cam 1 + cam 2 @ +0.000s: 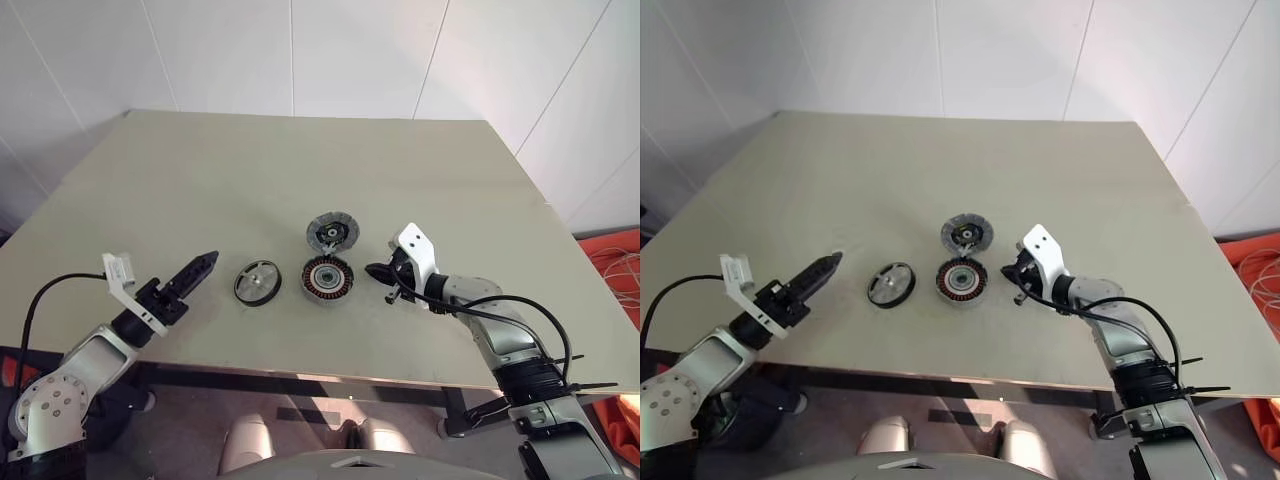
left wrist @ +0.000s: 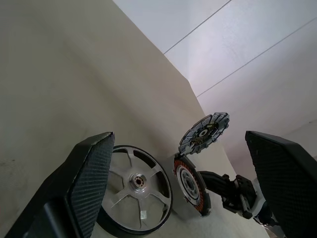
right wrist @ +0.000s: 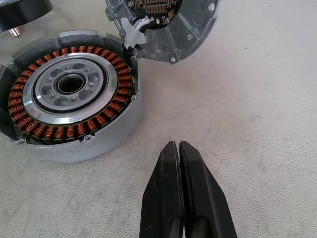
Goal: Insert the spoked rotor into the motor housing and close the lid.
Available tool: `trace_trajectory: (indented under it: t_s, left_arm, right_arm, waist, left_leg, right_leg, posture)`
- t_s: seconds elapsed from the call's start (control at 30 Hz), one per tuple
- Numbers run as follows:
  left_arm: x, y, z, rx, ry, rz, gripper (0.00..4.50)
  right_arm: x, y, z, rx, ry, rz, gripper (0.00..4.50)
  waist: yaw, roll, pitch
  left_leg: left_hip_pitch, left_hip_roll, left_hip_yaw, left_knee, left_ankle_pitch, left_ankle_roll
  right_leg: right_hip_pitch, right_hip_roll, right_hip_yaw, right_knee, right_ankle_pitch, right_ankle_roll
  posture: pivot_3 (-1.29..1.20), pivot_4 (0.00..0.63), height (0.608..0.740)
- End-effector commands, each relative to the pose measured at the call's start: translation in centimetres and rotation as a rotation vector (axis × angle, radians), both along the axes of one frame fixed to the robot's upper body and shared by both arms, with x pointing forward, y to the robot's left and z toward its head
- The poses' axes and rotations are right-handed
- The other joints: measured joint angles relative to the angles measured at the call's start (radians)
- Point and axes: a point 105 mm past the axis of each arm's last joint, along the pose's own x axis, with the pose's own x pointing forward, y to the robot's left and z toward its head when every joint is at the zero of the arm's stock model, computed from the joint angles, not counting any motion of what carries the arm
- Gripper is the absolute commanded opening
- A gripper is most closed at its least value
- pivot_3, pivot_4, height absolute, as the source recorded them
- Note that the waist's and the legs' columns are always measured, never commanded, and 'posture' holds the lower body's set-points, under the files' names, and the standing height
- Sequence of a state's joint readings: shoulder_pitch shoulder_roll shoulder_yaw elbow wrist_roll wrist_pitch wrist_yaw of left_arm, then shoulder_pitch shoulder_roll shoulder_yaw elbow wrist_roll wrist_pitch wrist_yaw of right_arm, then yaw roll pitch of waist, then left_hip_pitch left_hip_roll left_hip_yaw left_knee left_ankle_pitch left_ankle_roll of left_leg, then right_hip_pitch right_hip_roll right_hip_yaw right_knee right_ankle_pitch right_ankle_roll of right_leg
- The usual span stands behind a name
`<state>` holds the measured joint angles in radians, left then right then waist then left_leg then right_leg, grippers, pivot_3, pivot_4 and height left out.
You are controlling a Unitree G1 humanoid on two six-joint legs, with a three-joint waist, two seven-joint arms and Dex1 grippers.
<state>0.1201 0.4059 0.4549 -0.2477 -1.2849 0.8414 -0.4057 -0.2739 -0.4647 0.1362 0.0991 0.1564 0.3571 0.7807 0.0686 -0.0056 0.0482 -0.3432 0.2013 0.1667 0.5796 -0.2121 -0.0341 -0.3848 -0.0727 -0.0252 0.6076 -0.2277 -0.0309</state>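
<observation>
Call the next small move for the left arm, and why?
Probably ease the open left gripper on toward the spoked rotor and bracket its rim. The rotor lies flat on the table, apart from the fingers, just left of the motor housing, whose lid stands open. The right gripper is shut beside the housing.
</observation>
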Motion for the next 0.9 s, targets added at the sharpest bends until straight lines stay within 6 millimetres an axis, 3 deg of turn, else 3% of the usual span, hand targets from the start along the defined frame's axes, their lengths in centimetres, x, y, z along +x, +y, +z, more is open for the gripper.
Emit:
trace_trajectory:
  t_s: [0.03,0.43,0.63,0.9]
  left_arm:
    - [0.2,-0.6,0.8,-0.019,-0.029,-0.014,4.5]
    - [0.6,-0.8,-2.1,-0.077,0.077,0.015,4.5]
    - [-0.5,-0.9,-5.5,-0.108,0.183,-0.017,4.5]
    - [-0.6,-1.2,-5.8,-0.139,0.186,-0.049,4.5]
  right_arm:
    - [0.5,0.1,1.5,0.009,-0.062,0.007,0.06]
    - [0.6,0.2,1.6,0.01,-0.065,0.006,0.06]
    - [0.6,0.1,1.6,0.009,-0.065,0.005,0.06]
    - [0.5,0.3,1.6,0.012,-0.065,0.01,0.06]
  waist:
    - [0.0,0.0,0.0]
    - [0.0,0.0,0.0]
    - [0.001,0.0,0.0]
    - [0.001,0.004,-0.001]
  left_leg:
    - [0.0,0.0,0.0,0.0,0.0,0.0]
    - [0.0,0.0,0.0,0.0,0.0,0.0]
    - [0.0,0.0,0.0,0.0,0.0,0.0]
    - [0.003,-0.001,0.0,0.0,0.0,0.0]
  right_leg:
    - [0.0,0.0,0.0,0.0,0.0,0.0]
    - [0.001,0.0,0.0,0.0,0.0,0.0]
    - [0.001,0.0,0.0,0.0,0.0,0.0]
    - [0.007,0.0,0.0,0.0,-0.001,0.002]
  posture:
    - [0.0,0.0,0.74]
    - [0.0,0.0,0.74]
    - [0.0,0.0,0.74]
    - [0.0,0.0,0.74]
